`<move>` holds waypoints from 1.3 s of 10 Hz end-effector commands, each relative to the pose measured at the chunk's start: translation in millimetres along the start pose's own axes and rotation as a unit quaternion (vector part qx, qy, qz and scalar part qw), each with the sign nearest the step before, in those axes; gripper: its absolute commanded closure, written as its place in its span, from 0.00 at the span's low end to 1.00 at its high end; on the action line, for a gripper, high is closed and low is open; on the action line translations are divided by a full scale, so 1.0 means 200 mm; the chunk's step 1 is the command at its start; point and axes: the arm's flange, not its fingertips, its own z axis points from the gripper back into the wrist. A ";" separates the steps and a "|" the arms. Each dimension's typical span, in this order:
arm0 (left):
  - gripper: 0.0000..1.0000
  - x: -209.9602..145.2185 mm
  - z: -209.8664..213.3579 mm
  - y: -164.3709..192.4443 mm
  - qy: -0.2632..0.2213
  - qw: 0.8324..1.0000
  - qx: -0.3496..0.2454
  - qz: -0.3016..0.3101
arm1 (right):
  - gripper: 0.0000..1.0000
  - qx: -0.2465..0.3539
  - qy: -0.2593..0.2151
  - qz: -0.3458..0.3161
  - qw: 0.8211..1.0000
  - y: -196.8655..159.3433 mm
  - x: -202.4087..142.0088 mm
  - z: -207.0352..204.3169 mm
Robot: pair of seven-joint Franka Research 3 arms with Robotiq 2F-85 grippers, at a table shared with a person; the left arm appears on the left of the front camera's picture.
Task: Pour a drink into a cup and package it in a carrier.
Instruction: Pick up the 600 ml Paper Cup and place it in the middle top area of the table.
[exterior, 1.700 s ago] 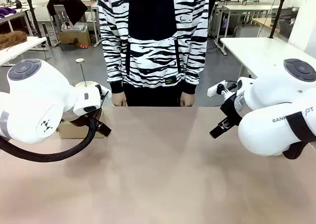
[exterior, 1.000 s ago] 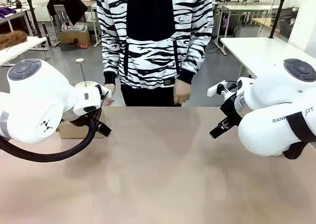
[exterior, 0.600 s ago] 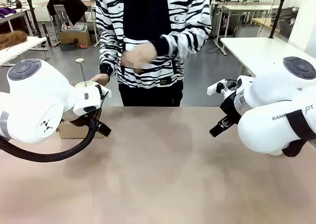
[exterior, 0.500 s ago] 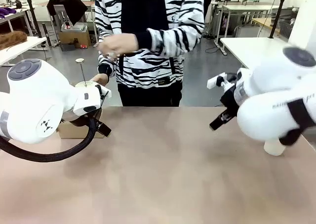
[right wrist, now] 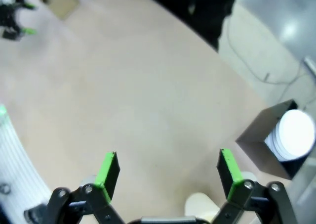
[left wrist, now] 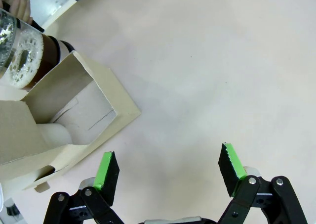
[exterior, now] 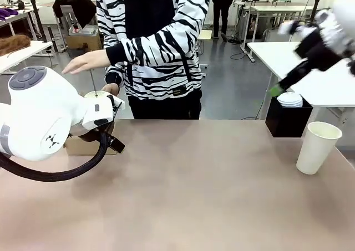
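Our left hand (left wrist: pixel 168 167) hangs open over the table (exterior: pixel 183 195) just beside the carrier (left wrist: pixel 116 98); our right hand (right wrist: pixel 168 169), open too, hangs high above the cup (exterior: pixel 317 148).

White paper cup (exterior: pixel 318 147), lidless, upright near the table's right edge, brown cardboard carrier (exterior: pixel 81 146) by the far edge at left, glass jar (left wrist: pixel 19 56) of dark drink (left wrist: pixel 48 45) just beside it

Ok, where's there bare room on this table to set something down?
Bare: the whole middle of the table, between the left arm and the white cup. Crowded: the far-left corner with carrier and jar, and the far right around the black box.
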 end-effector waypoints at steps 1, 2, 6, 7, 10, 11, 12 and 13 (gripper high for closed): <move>0.00 0.00 0.00 0.00 0.000 1.000 0.000 0.000 | 0.00 0.096 -0.010 0.026 0.995 -0.34 -0.16 0.05; 0.00 0.00 0.00 0.00 0.000 1.000 0.000 0.000 | 0.00 0.133 -0.031 0.052 0.989 -0.45 -0.27 0.07; 0.00 0.00 0.00 0.00 0.000 1.000 0.000 0.000 | 0.00 0.138 -0.072 0.073 0.985 -0.49 -0.48 0.12; 0.00 0.00 0.00 0.00 0.000 1.000 0.000 0.000 | 0.00 0.138 -0.072 0.073 0.985 -0.49 -0.48 0.12; 0.00 0.00 0.00 0.00 0.000 1.000 0.000 0.000 | 0.00 0.139 -0.068 0.081 0.985 -0.53 -0.50 0.07; 0.00 0.00 0.00 0.00 0.000 1.000 0.000 0.000 | 0.00 0.164 -0.097 0.064 0.980 -0.68 -0.57 0.10; 0.00 0.00 0.00 0.00 0.000 1.000 0.000 0.000 | 0.00 0.181 -0.151 0.056 0.970 -0.83 -0.72 0.15; 0.00 0.00 0.00 0.00 0.000 1.000 0.000 0.000 | 0.00 0.194 -0.205 0.060 0.957 -0.91 -0.86 0.19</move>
